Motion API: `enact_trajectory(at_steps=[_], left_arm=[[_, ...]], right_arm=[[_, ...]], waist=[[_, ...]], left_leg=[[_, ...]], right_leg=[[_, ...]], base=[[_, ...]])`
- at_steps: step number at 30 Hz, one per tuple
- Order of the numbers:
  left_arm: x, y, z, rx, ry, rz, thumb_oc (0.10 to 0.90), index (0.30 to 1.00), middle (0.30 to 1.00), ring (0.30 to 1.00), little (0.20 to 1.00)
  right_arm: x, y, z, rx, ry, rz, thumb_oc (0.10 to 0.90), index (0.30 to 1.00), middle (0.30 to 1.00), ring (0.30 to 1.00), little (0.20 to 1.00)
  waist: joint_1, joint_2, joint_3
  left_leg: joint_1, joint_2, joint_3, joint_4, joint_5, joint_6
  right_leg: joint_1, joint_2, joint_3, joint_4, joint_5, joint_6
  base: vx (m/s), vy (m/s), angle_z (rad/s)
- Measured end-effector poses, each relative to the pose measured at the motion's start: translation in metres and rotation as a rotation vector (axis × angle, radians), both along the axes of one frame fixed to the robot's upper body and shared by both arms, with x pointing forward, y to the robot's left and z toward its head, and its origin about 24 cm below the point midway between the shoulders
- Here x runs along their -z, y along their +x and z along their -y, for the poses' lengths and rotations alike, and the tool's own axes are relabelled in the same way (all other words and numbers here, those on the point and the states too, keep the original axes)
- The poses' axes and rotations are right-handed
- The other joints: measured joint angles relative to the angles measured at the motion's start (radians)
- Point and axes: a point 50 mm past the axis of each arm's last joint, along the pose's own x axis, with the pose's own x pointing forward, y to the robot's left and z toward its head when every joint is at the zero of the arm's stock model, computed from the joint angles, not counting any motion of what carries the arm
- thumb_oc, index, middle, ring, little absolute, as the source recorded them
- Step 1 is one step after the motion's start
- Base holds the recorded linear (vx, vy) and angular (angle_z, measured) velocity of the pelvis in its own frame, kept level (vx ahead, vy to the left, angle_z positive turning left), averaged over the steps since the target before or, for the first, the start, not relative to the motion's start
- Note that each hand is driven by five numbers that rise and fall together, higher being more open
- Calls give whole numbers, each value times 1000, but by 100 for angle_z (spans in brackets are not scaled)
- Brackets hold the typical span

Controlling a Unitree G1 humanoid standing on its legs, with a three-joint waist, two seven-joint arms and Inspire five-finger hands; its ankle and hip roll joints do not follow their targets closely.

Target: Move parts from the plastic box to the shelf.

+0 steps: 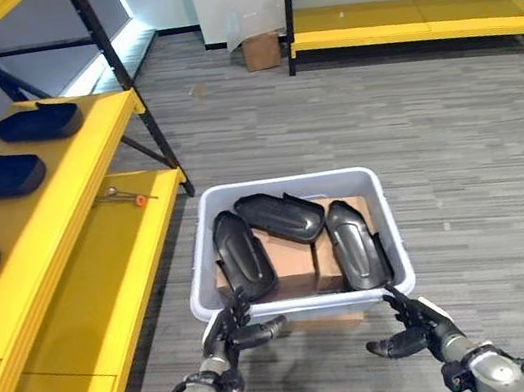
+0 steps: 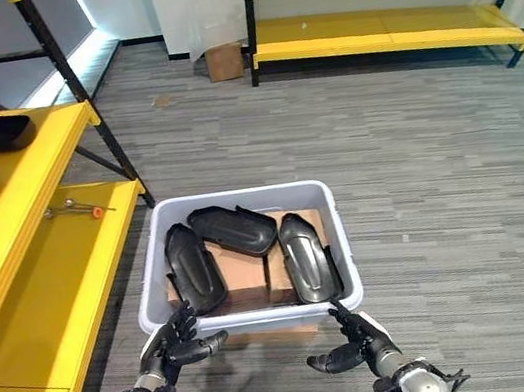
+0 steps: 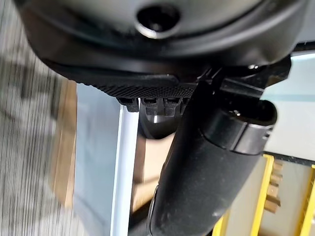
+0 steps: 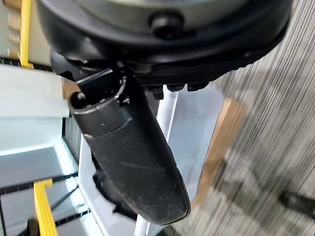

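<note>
We count three black parts (image 1: 279,234) left in plastic box (image 1: 209,297) on floor; three sit on yellow shelf (image 1: 61,206); left hand (image 1: 228,339), right hand (image 1: 413,332) relaxed, empty, near box's front rim.

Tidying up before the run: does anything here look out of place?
Yes: a small wrench with an orange tip lies loose on the yellow shelf, near its edge, away from the dark parts stored above. In the plastic box, three black parts lie loosely on cardboard.
</note>
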Motion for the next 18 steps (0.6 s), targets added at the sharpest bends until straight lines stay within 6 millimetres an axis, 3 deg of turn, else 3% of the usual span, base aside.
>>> enact_trajectory(at_steps=[6, 7, 8, 9, 11, 12, 15, 18], left_arm=[[1, -1, -2, 5, 9, -5, 900, 1000, 1000, 1000, 1000], [1, -2, -2, 4, 11, -8, 900, 1000, 1000, 1000, 1000], [2, -4, -4, 2, 14, -13, 900, 1000, 1000, 1000, 1000], [2, -5, -5, -1, 19, -17, 900, 1000, 1000, 1000, 1000], [2, -5, -8, -5, 26, -16, 900, 1000, 1000, 1000, 1000], [1, -4, -11, -13, 30, -13, 900, 1000, 1000, 1000, 1000], [0, -3, -10, -29, 16, -6, 900, 1000, 1000, 1000, 1000], [4, -11, -9, -38, -1, -18, 900, 1000, 1000, 1000, 1000]], right_arm=[[-1, 5, -4, -18, 2, 10, 900, 1000, 1000, 1000, 1000], [-1, 6, -6, -27, 4, 10, 900, 1000, 1000, 1000, 1000], [-1, 6, -9, -40, 6, 8, 900, 1000, 1000, 1000, 1000], [-1, 6, -12, -56, 11, 8, 900, 1000, 1000, 1000, 1000], [-2, 7, -18, -80, 20, 16, 900, 1000, 1000, 1000, 1000], [-6, 10, -22, -98, 29, 33, 900, 1000, 1000, 1000, 1000], [-6, 10, -21, -107, 10, 34, 900, 1000, 1000, 1000, 1000], [0, 0, -20, -106, 16, 3, 900, 1000, 1000, 1000, 1000]], waist=[[-3, -8, 1], [-1, -8, 1], [0, -9, 1], [0, -8, 1], [0, -8, 8], [-8, -15, 22], [-7, -29, 29], [-3, -62, 28]], left_leg=[[31, -47, 14, -5, -23, 56], [33, -47, 21, -10, -23, 60], [39, -47, 26, -20, -23, 62], [38, -45, 32, -21, -23, 62], [33, -34, 48, -21, -25, 60], [35, -33, 60, -21, -24, 58], [43, -34, 52, -21, -29, 44], [78, -32, 16, -22, -40, 5]], right_leg=[[-139, -53, 23, 286, 38, 14], [-163, -65, 11, 308, 46, 17], [-170, -84, -47, 297, 34, 28], [-167, -89, -90, 245, 29, 30], [-167, -68, -97, 103, 36, 39], [-162, -58, -99, -67, 103, 60], [-141, -50, -88, -202, 202, 74], [-35, -35, -97, -247, 233, 60]], base=[[78, 157, -3], [101, 14, -24], [100, -45, -30], [86, -83, -27], [79, -103, -29], [91, -122, -22], [94, -178, 10], [87, -176, 41]])
